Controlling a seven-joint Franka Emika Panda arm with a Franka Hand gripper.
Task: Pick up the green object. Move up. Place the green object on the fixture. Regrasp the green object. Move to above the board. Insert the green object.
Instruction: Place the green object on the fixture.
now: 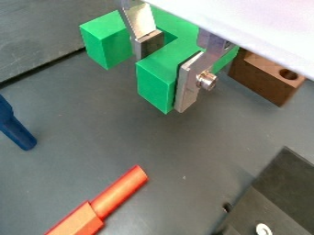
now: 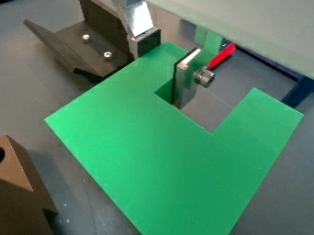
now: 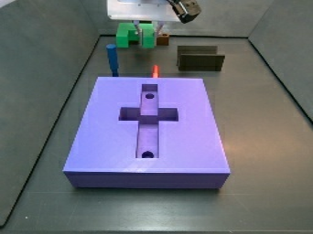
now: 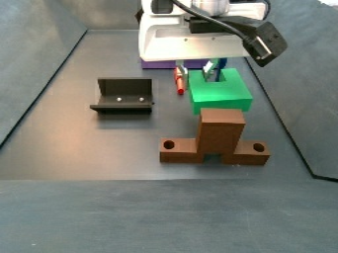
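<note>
My gripper (image 1: 168, 57) is clamped on the green object (image 1: 157, 72) — one silver finger (image 1: 193, 81) lies flat against the outer face of one arm of the U, the other finger (image 1: 141, 22) sits inside the notch. In both wrist views the block hangs under my hand, clear of the dark floor. Below it in a wrist view lie an orange-red bar (image 1: 101, 206) and a blue peg (image 1: 15, 124); the brown wooden piece (image 1: 266, 75) sits just beyond.

In a side view the board (image 3: 150, 127) lies nearest the camera, cross slot unfilled. Behind it stand the blue peg (image 3: 110, 58) and the fixture (image 3: 200, 58) — the green object (image 3: 135, 34) is held at the far end, well apart from the board.
</note>
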